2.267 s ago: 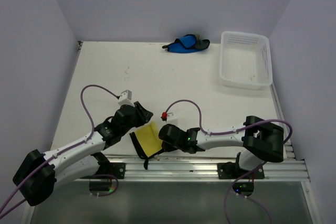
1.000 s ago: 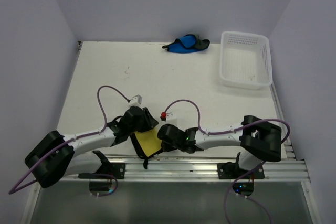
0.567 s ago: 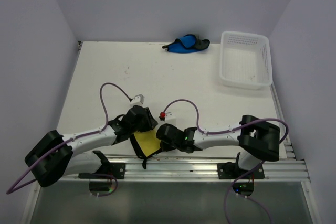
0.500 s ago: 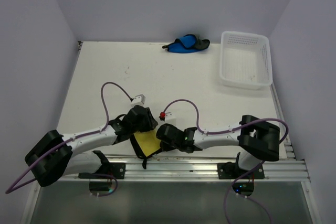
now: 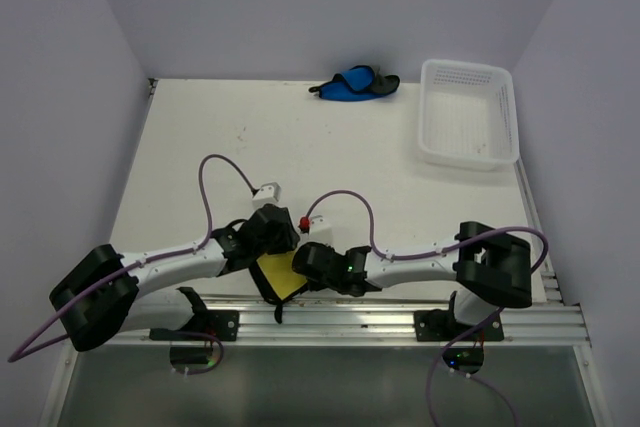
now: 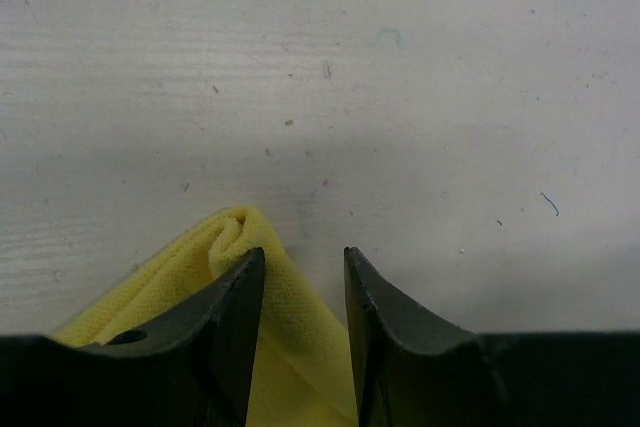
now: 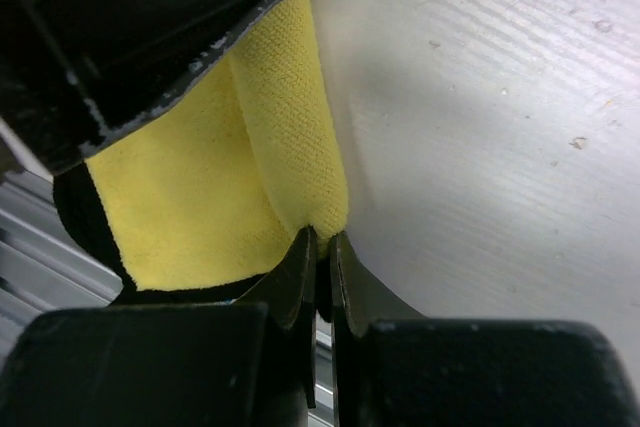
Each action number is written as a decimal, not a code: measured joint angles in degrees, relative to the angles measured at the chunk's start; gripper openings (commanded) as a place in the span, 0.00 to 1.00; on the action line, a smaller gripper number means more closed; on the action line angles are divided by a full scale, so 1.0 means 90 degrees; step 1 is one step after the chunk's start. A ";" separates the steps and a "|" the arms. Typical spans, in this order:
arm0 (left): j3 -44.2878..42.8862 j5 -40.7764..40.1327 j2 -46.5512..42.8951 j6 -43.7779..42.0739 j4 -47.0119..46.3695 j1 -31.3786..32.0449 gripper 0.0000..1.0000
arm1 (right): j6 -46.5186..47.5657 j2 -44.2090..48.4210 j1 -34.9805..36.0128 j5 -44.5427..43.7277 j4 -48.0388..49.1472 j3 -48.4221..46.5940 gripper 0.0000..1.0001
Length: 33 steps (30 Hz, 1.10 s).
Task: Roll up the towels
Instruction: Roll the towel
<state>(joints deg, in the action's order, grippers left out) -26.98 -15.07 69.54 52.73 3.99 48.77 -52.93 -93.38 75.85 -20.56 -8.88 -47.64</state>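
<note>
The yellow towel (image 5: 277, 273) lies folded at the table's near edge, its dark edging toward the rail. My right gripper (image 5: 302, 265) is shut on the towel's folded right edge; in the right wrist view the fingertips (image 7: 322, 237) pinch the yellow fold (image 7: 200, 187). My left gripper (image 5: 271, 245) hangs low over the towel's far corner, half open. In the left wrist view a rolled yellow edge (image 6: 285, 332) lies between its fingers (image 6: 232, 312), with a gap to the right one. The blue towel (image 5: 353, 84) lies bunched at the table's far edge.
A white perforated basket (image 5: 468, 152) stands at the back right. The metal rail (image 5: 400, 317) runs along the near edge just below the yellow towel. Purple cables (image 5: 215, 177) loop above both wrists. Walls close in the table on three sides.
My left gripper has come down and to the right over the yellow towel's far corner. The right gripper has slid slightly left, still pinching the fold. Less of the yellow shows.
</note>
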 measured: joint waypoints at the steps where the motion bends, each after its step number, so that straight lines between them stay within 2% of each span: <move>1: 0.0000 -0.0010 0.0000 -0.0002 -0.0002 0.0000 0.43 | 0.0056 -0.0007 0.0051 -0.0119 -0.0129 -0.0070 0.00; 12: -0.0100 -0.0017 -0.0104 -0.0097 -0.0032 -0.0197 0.48 | 0.0678 -0.0051 0.0459 -0.1197 -0.1069 -0.0512 0.00; 18: -0.0097 0.0180 -0.0257 -0.0117 -0.0073 -0.0546 0.49 | 0.1010 -0.0384 0.0845 -0.1608 -0.1314 -0.0840 0.00; 33: 0.0073 0.0491 -0.0362 -0.0097 -0.0209 -0.0595 0.49 | 0.1180 -0.1321 0.1528 -0.2654 -0.2336 -0.1996 0.00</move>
<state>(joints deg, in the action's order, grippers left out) -26.33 -10.66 66.28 51.86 2.11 43.42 -42.30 -105.27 89.60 -44.45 -29.91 -65.60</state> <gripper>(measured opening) 0.487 0.035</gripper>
